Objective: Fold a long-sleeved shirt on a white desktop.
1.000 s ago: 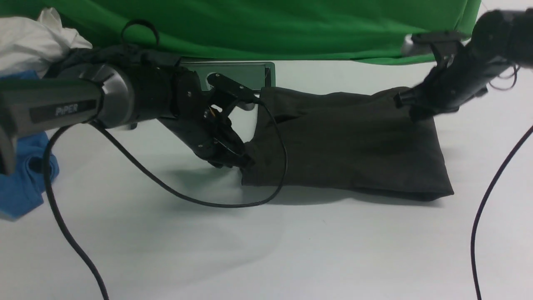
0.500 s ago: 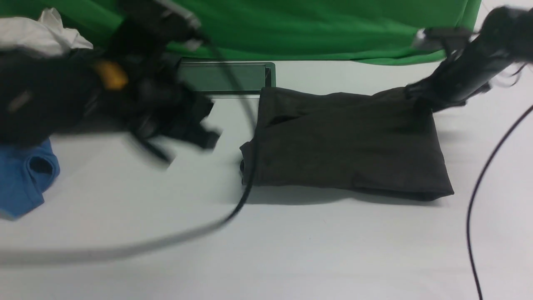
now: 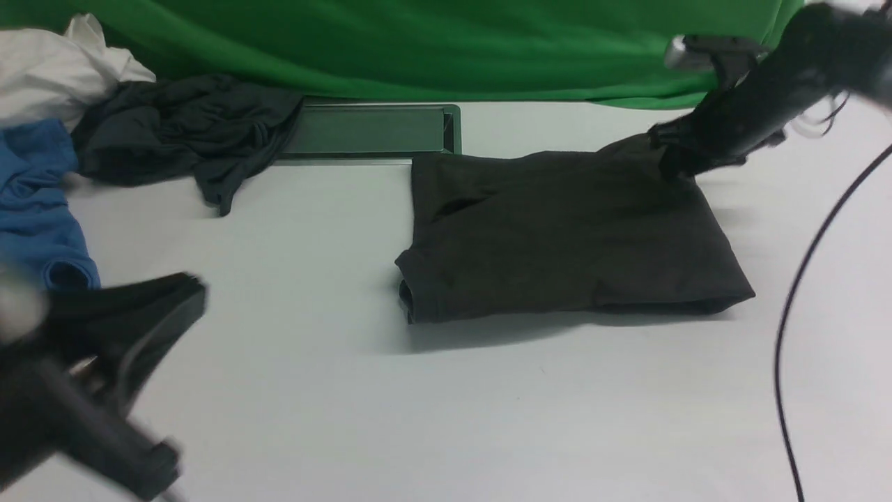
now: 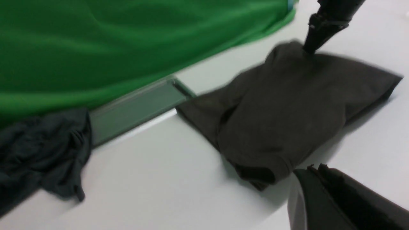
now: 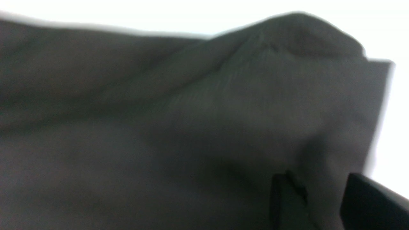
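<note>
Right hand [image 4: 309,48] is part open at the folded long-sleeved shirt's [image 4: 287,108] far corner.

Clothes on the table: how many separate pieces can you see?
4: the folded long-sleeved shirt mid-table; a dark grey garment, a blue shirt and a white cloth piled far left. The pile could hide more.

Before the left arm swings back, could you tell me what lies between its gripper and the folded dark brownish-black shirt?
Only bare white desktop lies between the left gripper and the shirt, as the front view shows.
</note>
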You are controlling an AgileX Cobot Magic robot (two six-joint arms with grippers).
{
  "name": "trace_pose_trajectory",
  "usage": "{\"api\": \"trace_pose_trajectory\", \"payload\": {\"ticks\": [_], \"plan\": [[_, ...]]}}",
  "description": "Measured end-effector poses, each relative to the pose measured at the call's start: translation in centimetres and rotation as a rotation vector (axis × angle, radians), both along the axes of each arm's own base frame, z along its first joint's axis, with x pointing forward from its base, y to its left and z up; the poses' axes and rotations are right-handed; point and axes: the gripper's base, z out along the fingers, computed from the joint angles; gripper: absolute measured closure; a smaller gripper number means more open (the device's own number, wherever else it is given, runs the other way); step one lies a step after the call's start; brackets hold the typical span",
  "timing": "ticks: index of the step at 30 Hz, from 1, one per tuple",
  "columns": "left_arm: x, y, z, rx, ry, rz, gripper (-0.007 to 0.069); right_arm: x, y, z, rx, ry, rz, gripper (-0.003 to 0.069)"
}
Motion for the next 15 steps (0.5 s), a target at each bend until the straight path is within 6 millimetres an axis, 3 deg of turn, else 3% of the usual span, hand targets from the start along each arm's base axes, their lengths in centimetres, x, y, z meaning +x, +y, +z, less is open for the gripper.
{"api": "trace_pose_trajectory", "payload": {"ticks": [2, 3, 4, 5, 6, 10, 11, 12, 15], "plan": [[-1.0, 0.4, 0.2, -0.022, -0.046, 0.000, 0.0608, -1.5, -0.3, 2.9, -0.035, -0.008, 0.013, 0.0443], [-1.9, 0.8, 0.3, -0.041, -0.088, 0.000, 0.0608, -3.6, -0.7, 6.1, -0.064, -0.039, 0.011, 0.0464], [-2.7, 1.2, 0.4, -0.059, -0.132, 0.001, 0.0608, -5.6, -1.0, 8.0, -0.076, -0.052, 0.003, 0.0481], [-2.8, 1.2, 0.4, -0.061, -0.137, 0.001, 0.0608, -5.9, -1.0, 8.4, -0.078, -0.057, 0.003, 0.0481], [-3.6, 1.5, 0.1, -0.074, -0.167, 0.002, 0.0608, -9.3, -1.3, 11.4, -0.084, -0.102, -0.008, 0.0495], [-4.8, 2.0, -0.8, -0.092, -0.210, 0.000, 0.0608, -17.5, -1.8, 15.3, -0.066, -0.162, -0.041, 0.0505], [-4.8, 2.0, -0.8, -0.091, -0.208, 0.000, 0.0608, -17.9, -1.8, 15.4, -0.065, -0.166, -0.043, 0.0506], [-5.0, 2.1, -1.1, -0.092, -0.211, -0.001, 0.0608, -21.2, -2.0, 15.9, -0.056, -0.180, -0.057, 0.0507], [-4.9, 2.0, -1.6, -0.085, -0.195, -0.002, 0.0608, -27.0, -2.4, 16.7, -0.035, -0.236, -0.085, 0.0508]]}}
